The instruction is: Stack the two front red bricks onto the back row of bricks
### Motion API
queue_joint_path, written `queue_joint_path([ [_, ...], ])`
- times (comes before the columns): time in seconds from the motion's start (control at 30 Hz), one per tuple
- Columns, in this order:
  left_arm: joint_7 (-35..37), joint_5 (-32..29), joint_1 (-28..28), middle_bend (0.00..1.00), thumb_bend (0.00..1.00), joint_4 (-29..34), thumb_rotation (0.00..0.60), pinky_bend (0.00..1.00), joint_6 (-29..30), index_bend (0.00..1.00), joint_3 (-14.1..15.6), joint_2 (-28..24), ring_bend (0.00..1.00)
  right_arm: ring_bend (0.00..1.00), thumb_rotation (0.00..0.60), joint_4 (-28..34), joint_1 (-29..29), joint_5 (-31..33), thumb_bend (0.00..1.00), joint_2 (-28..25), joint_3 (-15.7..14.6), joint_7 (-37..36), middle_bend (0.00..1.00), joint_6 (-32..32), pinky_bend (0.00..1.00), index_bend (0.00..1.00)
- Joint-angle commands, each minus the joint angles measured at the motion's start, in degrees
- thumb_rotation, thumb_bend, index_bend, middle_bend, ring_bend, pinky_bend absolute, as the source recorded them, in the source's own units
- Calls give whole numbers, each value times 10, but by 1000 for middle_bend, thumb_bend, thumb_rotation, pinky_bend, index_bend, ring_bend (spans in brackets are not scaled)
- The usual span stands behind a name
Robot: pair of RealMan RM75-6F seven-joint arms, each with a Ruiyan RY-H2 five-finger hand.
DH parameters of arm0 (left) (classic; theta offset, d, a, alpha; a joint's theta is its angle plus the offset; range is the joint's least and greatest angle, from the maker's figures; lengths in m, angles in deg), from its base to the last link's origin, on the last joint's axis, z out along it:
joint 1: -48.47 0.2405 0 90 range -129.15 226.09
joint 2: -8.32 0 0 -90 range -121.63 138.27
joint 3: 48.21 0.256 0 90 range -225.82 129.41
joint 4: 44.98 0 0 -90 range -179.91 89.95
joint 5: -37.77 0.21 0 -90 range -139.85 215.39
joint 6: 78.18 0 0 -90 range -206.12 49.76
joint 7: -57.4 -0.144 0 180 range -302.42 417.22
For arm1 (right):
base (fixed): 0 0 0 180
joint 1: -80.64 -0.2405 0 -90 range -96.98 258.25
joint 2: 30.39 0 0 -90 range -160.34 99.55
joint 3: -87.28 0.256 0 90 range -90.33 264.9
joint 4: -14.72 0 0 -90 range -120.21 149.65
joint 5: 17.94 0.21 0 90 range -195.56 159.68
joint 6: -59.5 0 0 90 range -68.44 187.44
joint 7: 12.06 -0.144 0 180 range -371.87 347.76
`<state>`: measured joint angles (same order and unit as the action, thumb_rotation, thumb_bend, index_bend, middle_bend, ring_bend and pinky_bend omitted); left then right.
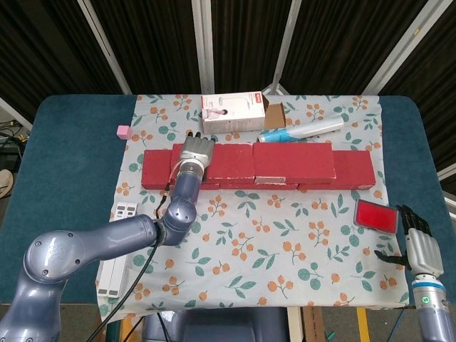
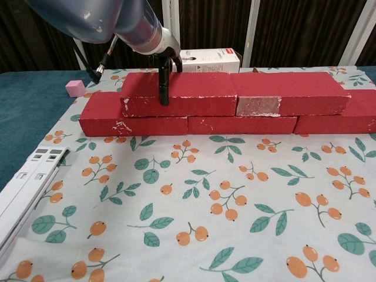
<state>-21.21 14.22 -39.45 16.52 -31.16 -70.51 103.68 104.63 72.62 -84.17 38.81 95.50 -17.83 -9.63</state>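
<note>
The back row of red bricks point(image 1: 360, 171) point(image 2: 132, 122) lies across the floral cloth. Two more red bricks sit stacked on it: a left one point(image 1: 231, 160) point(image 2: 194, 94) and a right one point(image 1: 296, 160) point(image 2: 291, 91). My left hand point(image 1: 196, 151) point(image 2: 163, 64) lies palm down on the left upper brick, its fingers reaching over the far edge and the thumb pressed down the front face, gripping it. Holding nothing, my right hand point(image 1: 422, 246) hovers at the table's right front with its fingers apart; the chest view does not show it.
A flat red pad point(image 1: 375, 215) lies beside my right hand. Behind the bricks stand a white box point(image 1: 231, 114) point(image 2: 211, 60) and a blue-and-white tube point(image 1: 299, 130). A pink cube point(image 1: 122, 131) point(image 2: 74, 88) sits at back left, and white strips point(image 1: 117, 249) point(image 2: 26, 182) lie at front left.
</note>
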Motion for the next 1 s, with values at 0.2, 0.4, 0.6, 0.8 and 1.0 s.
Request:
queue_joint_path([
  [0.2,-9,-7,-1,150,15,1,600,51,9,150,-8,1,0,0,600,-1,0,0,152,-1,0,-1,0,1,0,0],
  [0.4,-15,-5,0,9,16,-5,600,51,11,30,-11,5,0,0,600,-2,0,0,152,0,0,0,0,1,0,0],
  [0.6,-14,5,2,0,16,-14,600,51,8,1,-11,12,0,0,600,-2,0,3,152,0,1,1,0,1,0,0],
  [0.8,-16,8,4,0,0,-14,600,51,6,0,-15,14,0,0,600,-3,-1,4,152,1,1,4,0,3,0,0],
  [1.0,-15,14,4,0,0,3,600,51,16,0,-24,4,0,0,600,-2,-2,6,152,1,1,7,0,5,0,0],
])
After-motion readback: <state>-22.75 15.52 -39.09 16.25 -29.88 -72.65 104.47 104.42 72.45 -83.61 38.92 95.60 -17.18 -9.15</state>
